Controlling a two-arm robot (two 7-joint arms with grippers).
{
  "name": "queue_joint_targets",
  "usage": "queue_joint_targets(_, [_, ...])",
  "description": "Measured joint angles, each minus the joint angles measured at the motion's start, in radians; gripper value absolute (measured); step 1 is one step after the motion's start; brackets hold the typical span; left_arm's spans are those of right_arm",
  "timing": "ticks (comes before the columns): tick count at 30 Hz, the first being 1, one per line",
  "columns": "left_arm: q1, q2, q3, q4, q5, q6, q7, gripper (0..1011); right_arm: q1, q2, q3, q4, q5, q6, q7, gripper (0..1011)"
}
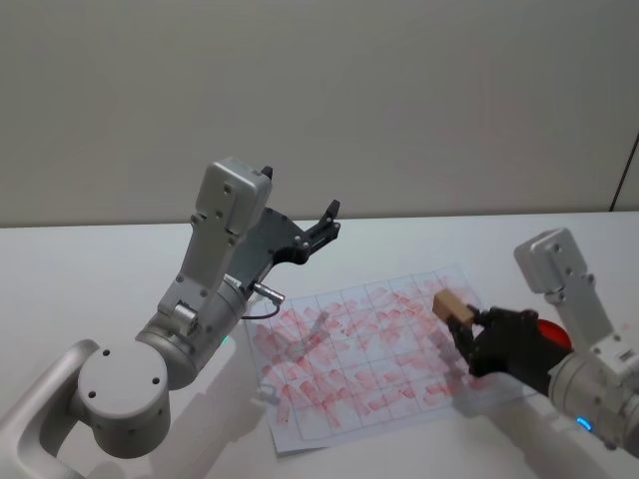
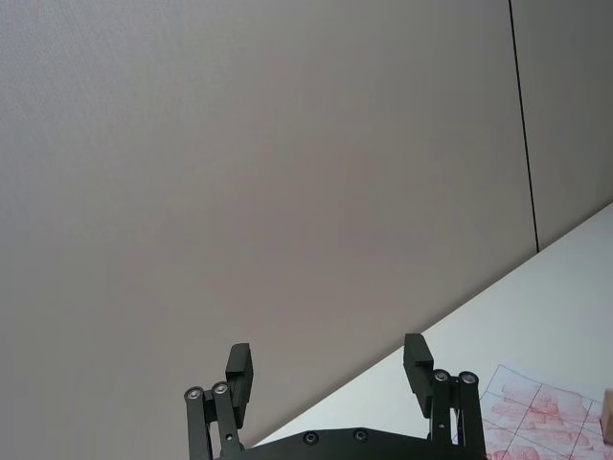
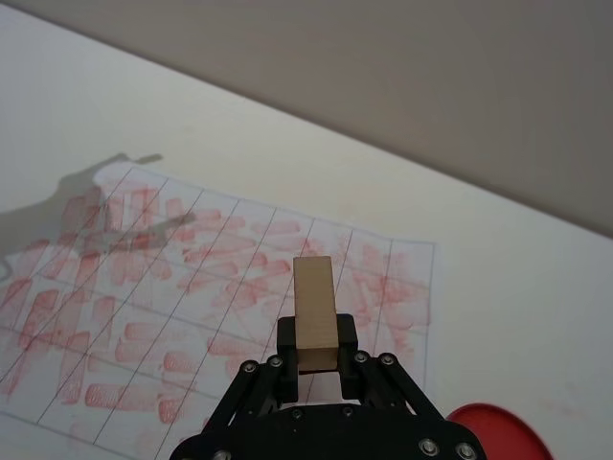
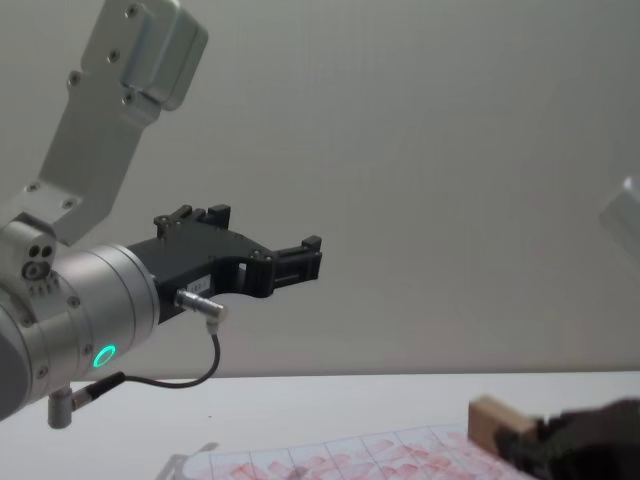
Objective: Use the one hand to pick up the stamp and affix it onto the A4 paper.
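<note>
Right hand (image 1: 461, 321) at 4 o'clock in the head view, clamped on the near end of the stamp (image 1: 451, 304). Block projecting from the jaws toward 10 o'clock, long axis close to level, over the 2 o'clock part of the paper (image 1: 339, 369). Contact with the sheet not discernible; in the chest view seemingly just above it. Red disc (image 1: 552, 334) at 3 o'clock of the hand, off the sheet, on the table (image 1: 80, 269). Left hand (image 1: 324, 225) raised at 11 o'clock of the paper, fingers (image 2: 239, 369) spread wide, holding nothing, well apart from the stamp. Critical relation: paper directly beneath the stamp, hence probably a straight descent, long face kept parallel to the grid; nearer arm the right.
</note>
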Motion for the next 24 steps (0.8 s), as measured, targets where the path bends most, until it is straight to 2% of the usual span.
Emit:
queue_joint_targets(6, [0.000, 0.000, 0.000, 0.000, 0.000, 0.000, 0.000, 1001, -0.010, 0.010, 0.014, -0.037, 0.002, -0.043, -0.052, 216])
queue_joint_targets(12, [0.000, 0.000, 0.000, 0.000, 0.000, 0.000, 0.000, 1001, -0.036, 0.024, 0.030, -0.073, 0.018, -0.056, -0.112, 214])
queue_joint_targets(24, [0.000, 0.000, 0.000, 0.000, 0.000, 0.000, 0.000, 1001, -0.129, 0.065, 0.075, -0.148, 0.094, 0.003, -0.245, 216])
